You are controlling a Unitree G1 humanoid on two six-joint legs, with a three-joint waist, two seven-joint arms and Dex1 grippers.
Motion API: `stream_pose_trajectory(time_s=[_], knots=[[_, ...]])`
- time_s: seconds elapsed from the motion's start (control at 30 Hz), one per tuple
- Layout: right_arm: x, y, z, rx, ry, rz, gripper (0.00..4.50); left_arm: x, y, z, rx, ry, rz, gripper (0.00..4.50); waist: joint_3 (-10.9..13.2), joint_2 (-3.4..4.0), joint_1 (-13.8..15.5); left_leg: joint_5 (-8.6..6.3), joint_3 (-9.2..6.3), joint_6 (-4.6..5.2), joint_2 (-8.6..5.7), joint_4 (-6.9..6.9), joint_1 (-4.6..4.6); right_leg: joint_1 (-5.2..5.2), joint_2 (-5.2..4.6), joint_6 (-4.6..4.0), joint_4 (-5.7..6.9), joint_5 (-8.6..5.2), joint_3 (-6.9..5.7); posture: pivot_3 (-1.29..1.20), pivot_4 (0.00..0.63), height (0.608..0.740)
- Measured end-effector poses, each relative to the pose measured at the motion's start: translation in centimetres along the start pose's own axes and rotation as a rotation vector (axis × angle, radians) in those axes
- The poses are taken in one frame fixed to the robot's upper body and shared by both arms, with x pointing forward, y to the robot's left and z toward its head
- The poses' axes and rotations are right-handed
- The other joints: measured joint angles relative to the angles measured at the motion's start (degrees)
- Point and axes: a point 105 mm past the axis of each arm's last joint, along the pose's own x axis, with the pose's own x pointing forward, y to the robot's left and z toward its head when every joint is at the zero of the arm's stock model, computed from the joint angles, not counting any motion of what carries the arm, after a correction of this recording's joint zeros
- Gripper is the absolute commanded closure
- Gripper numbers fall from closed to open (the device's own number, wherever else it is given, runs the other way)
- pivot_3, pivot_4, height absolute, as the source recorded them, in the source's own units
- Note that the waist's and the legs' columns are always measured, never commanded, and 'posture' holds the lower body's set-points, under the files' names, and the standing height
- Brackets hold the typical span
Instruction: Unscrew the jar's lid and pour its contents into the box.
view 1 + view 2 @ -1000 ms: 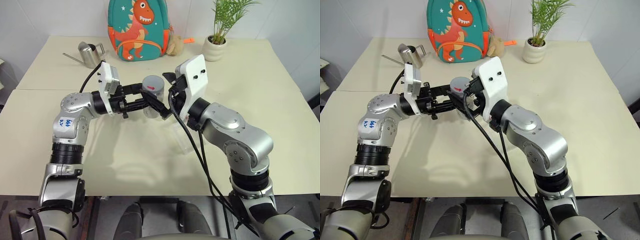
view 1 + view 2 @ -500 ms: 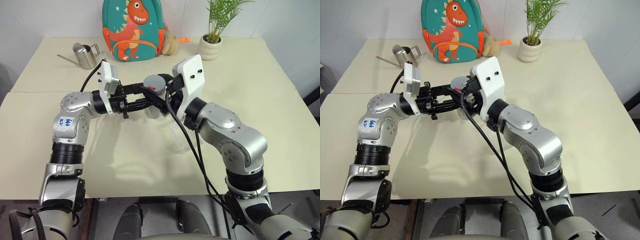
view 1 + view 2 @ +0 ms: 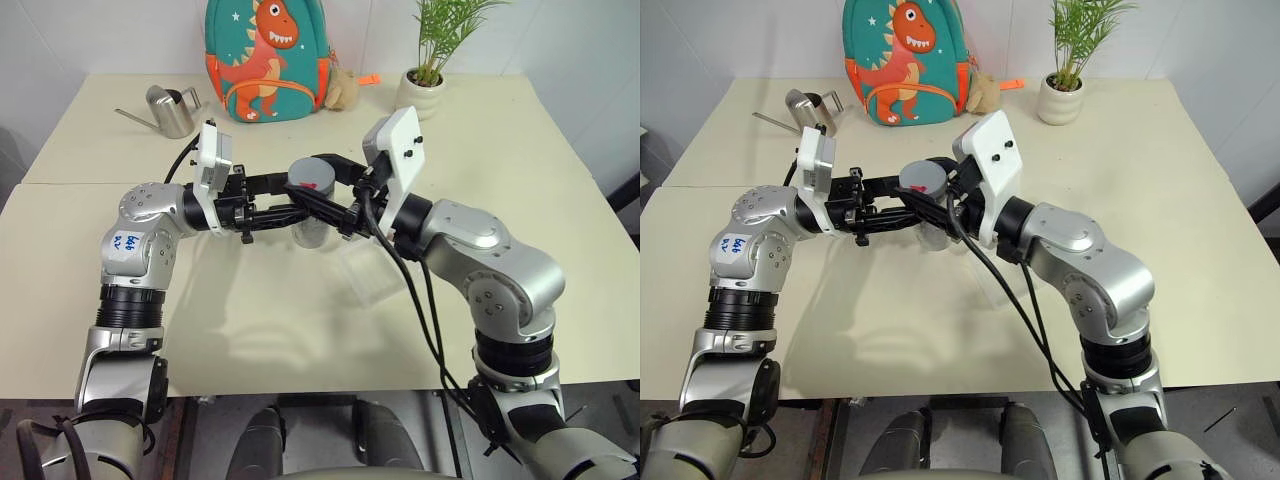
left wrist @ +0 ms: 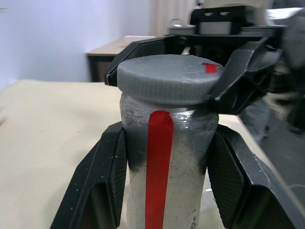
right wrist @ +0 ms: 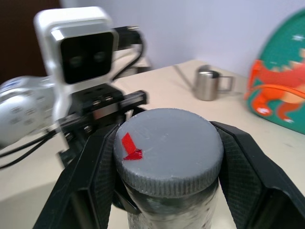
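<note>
Dinosaur backpack [image 3: 263,55] between watering can [image 3: 172,110] and potted plant [image 3: 424,85].

In the left wrist view the jar [image 4: 167,176] is cut off by the frame's lower edge, so its base cannot be seen. Its contents cannot be made out through the silver wall. At the centre of the left eye view the black fingers of both claws hide most of the jar's body. The box [image 3: 368,275] is partly covered by the right arm's cables, its clear rim faint against the tabletop [image 3: 250,320].
</note>
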Motion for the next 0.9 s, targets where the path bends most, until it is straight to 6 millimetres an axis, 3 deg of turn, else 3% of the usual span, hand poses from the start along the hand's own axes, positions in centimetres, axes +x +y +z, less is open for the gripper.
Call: stream_pose_trajectory(time_s=[0.27,0.43,0.63,0.9], knots=[[-0.8,1.0,0.4,0.016,0.030,0.203,1.91,0.0,-1.0,0.4,0.025,0.018,-0.162,2.48,0.0,0.00,0.1,0.00,0.01,0.01,0.01,0.00,-0.01,0.00,0.01,0.00,-0.01,-0.01,-0.01,0.00,0.150,0.740],[-0.9,1.0,0.8,0.021,0.021,0.241,1.91,0.2,-0.9,0.7,0.041,0.003,-0.202,2.48,0.0,0.00,0.1,0.00,0.01,0.01,0.01,0.01,-0.02,0.00,0.00,0.00,-0.01,-0.01,-0.01,0.00,0.150,0.740],[-0.7,1.6,1.0,0.028,-0.002,0.292,0.01,0.5,-0.9,0.4,0.042,-0.008,-0.211,2.48,0.0,0.00,0.0,0.00,0.01,0.01,0.01,0.00,-0.02,-0.02,0.00,0.01,0.00,-0.01,0.00,0.00,0.150,0.740],[0.2,2.5,1.6,-0.007,-0.036,0.324,0.01,1.0,-1.5,0.9,0.059,0.012,-0.243,2.48,0.0,0.00,0.1,0.00,0.01,0.01,0.01,0.01,-0.03,-0.04,0.00,0.01,0.03,-0.02,0.00,0.00,0.150,0.740]])
